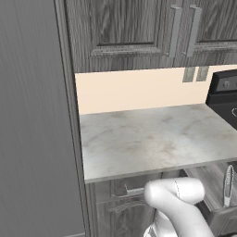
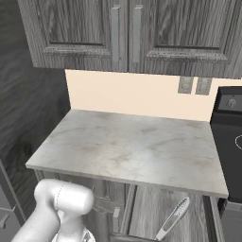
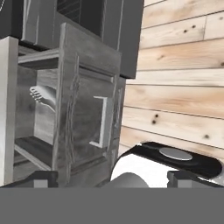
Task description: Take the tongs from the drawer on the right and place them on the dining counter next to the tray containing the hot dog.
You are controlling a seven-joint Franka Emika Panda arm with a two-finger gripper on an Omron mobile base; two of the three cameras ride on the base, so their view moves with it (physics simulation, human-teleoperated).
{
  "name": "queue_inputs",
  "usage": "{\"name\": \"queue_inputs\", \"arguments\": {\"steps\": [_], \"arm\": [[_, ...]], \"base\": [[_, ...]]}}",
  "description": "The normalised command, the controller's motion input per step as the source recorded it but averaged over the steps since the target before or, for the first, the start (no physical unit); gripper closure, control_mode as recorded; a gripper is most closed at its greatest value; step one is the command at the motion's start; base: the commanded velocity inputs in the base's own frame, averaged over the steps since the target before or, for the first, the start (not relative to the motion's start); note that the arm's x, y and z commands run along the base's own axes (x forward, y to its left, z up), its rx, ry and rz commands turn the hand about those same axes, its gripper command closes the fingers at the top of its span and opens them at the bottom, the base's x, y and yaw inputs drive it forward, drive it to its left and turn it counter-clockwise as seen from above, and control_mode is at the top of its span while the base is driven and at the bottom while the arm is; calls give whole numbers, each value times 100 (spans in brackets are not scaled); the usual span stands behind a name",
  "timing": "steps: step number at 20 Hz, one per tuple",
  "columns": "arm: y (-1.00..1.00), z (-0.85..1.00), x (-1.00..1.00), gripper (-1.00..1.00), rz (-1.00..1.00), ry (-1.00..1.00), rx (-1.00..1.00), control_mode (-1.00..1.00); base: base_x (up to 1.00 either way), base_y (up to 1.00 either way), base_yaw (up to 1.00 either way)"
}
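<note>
1. A pale marbled worktop (image 2: 132, 151) runs along the far wall.
2. Behind it is a plain cream backsplash (image 2: 127, 94) with two grey wall outlets (image 2: 194, 85) towards the right.
3. Dark grey wood-grain upper cabinets (image 2: 127, 33) with silvery bar handles hang above.
4. A black stove (image 2: 229, 137) stands at the right.
5. A tall grey panel (image 1: 32, 120) rises at the left.
6. The floor (image 3: 179, 87) is light wooden planks.

Worktop (image 1: 152, 139): pale marbled stone, wall-side, bare.
Upper cabinets (image 2: 132, 33): dark grey wood-grain doors with silvery vertical bar handles.
Backsplash (image 2: 127, 94): plain cream.
Wall outlets (image 2: 194, 86): two, side by side.
Stove (image 2: 229, 142): black, touching the worktop's right end.
Floor (image 3: 183, 87): light wood planks.
</note>
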Motion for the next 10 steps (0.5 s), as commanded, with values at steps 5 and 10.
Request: {"name": "queue_inputs", "arguments": {"steps": [5,10], "arm": [[0,12,0,-100,0,13,0,-100],[0,15,0,-100,0,14,0,-100]], "base": [[0,0,0],[0,0,0]]}}
